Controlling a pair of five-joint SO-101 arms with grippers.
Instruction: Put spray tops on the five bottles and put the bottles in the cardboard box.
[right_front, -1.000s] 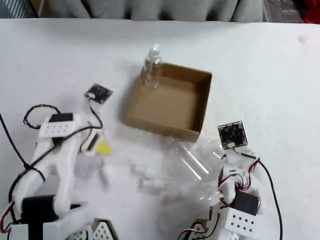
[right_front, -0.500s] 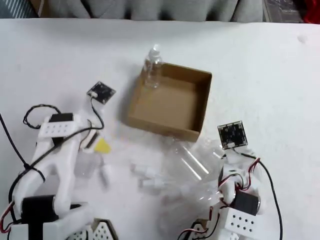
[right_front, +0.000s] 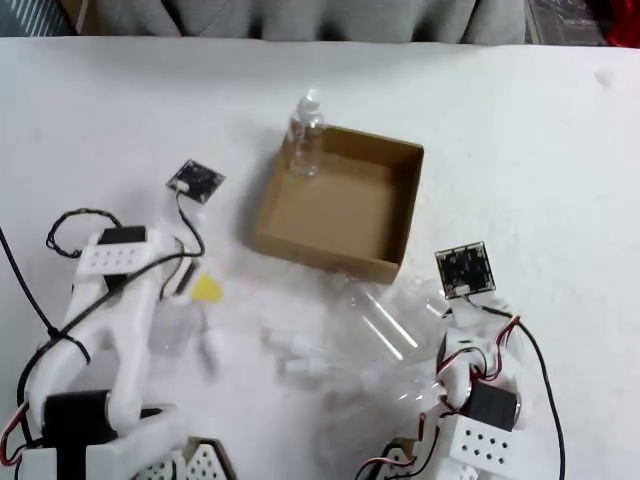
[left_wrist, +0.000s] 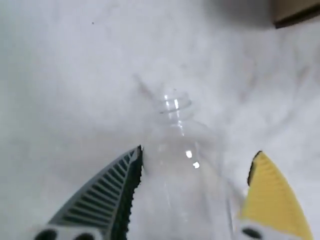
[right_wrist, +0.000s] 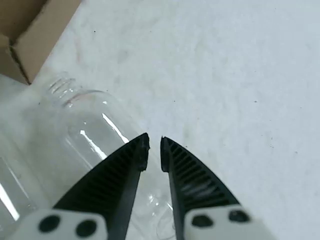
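Two arms work at the white table (right_front: 540, 140), and the left gripper (left_wrist: 197, 155) is the busy one. Its dark grey ribbed finger (left_wrist: 107, 197) and yellow finger (left_wrist: 267, 192) are spread wide, one on either side of a clear plastic open-necked bottle (left_wrist: 182, 145). The bottle's threaded mouth is bare and points out past the fingertips. The grey finger sits right at the bottle's wall, while on the yellow side a thin gap seems to show.

Over on the other side, the right gripper (right_wrist: 154, 150) has its two black fingers pressed almost together. Only a slit shows between the tips, and nothing is pinched. Past those tips lies a clear plastic bottle on its side (right_wrist: 85, 130), and whether the tips touch it cannot be told. Its threaded neck points toward a corner of the brown cardboard box (right_wrist: 30, 30), near it but apart.

From the high view, the cardboard box sits open-topped at mid-table. A clear capped bottle with a white spray top (right_front: 305, 130) stands upright at its far left corner. On the near side of the box, between the arms, white spray tops (right_front: 290, 345) lie loose on the table. Just beside them, by the right arm (right_front: 480, 410), is a cluster of clear bottles (right_front: 385, 320), too blurred to count.
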